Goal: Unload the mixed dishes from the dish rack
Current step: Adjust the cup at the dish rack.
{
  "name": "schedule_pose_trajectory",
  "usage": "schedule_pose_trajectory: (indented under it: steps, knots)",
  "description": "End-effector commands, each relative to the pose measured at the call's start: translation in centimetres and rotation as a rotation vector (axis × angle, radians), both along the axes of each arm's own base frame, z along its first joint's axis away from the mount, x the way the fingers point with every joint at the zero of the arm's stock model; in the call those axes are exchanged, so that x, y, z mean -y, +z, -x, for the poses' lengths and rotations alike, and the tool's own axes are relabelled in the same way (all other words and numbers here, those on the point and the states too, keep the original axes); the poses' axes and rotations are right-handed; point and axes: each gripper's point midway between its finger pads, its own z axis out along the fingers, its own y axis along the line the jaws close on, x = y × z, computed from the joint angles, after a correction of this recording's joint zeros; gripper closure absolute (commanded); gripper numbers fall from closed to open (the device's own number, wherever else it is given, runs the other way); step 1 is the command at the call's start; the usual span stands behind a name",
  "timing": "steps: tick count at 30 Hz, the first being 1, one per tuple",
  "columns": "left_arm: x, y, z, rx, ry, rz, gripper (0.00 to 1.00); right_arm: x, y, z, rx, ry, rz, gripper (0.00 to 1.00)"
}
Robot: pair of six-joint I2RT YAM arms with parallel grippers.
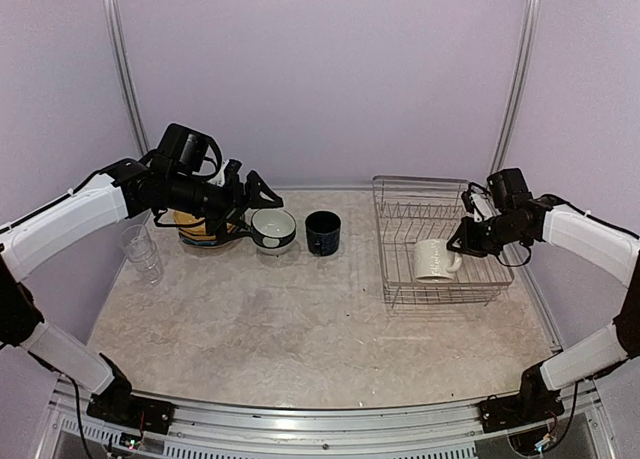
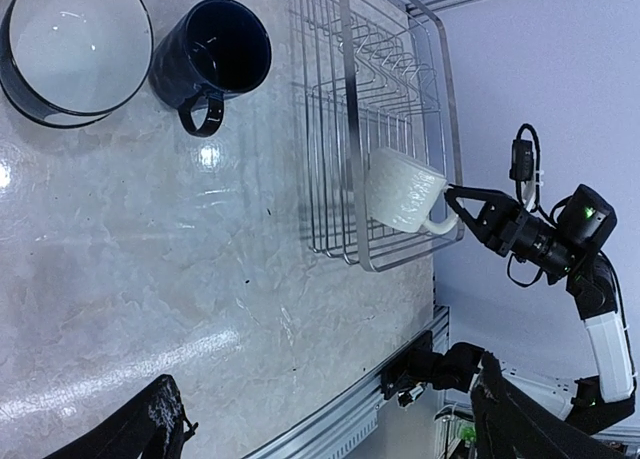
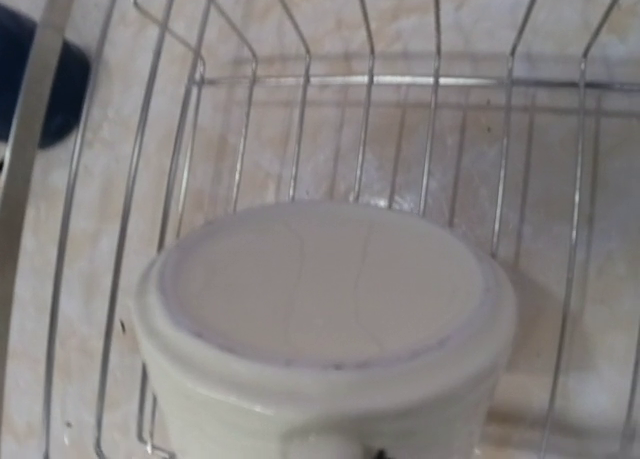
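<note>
The silver wire dish rack [image 1: 402, 201] stands at the right of the table. Over its front part is the cream mug [image 1: 433, 259], tipped on its side, and my right gripper [image 1: 462, 242] is shut on its handle. In the right wrist view the cream mug's base [image 3: 320, 279] fills the frame above the dish rack's wires [image 3: 300, 129]. My left gripper [image 1: 252, 197] hangs open and empty just above the dark teal bowl [image 1: 273, 229] and the stacked yellow and blue plates [image 1: 198, 231]. The navy mug [image 1: 322, 232] stands upright to the right of the bowl.
Clear glasses [image 1: 141, 250] stand at the table's left edge. In the left wrist view the bowl [image 2: 75, 44], navy mug [image 2: 215, 59], dish rack [image 2: 340, 129] and cream mug [image 2: 400, 189] show with bare marbled tabletop [image 2: 150, 279] below them.
</note>
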Motion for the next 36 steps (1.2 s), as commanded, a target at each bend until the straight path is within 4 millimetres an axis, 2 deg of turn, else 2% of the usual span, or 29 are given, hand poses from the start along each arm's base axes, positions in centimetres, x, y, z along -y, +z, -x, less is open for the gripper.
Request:
schedule_pose_trajectory:
  steps: [1,4,8,13,19,22,27,28,31,36]
  knots:
    - [0.4,0.6,0.1,0.014,-0.016,0.023,0.04,0.2,-3.9,3.6,-0.189,0.079,0.127,0.98]
    - [0.6,0.5,0.1,0.011,-0.022,0.023,0.04,-0.1,-4.9,4.4,-0.216,0.097,0.135,0.94]
    - [0.9,0.5,0.3,0.007,-0.032,0.024,0.04,-0.1,-5.6,4.5,-0.228,0.09,0.129,0.91]
    - [0.7,0.4,0.6,0.01,-0.029,0.009,0.04,0.3,-5.9,4.7,-0.239,0.086,0.162,0.84]
    - [0.7,0.5,0.6,0.013,-0.026,0.011,0.04,1.0,-5.2,5.4,-0.246,0.083,0.193,0.68]
    - [1.1,0.5,0.3,0.014,-0.035,0.019,0.04,0.7,-4.4,4.2,-0.175,0.082,0.181,0.55]
    - [1.7,0.7,0.1,0.012,-0.05,0.015,0.04,0.3,-4.7,1.2,-0.135,0.073,0.198,0.54]
    - [1.6,0.6,0.1,0.013,-0.049,0.007,0.04,0.4,-4.7,0.5,-0.133,0.05,0.208,0.49]
    - [1.1,0.5,0.3,0.018,-0.033,-0.014,0.04,0.1,-3.4,-1.3,-0.071,0.024,0.187,0.37]
    - [0.6,0.2,0.7,0.012,-0.018,-0.019,0.04,-0.1,-1.8,-3.2,-0.008,-0.021,0.117,0.3]
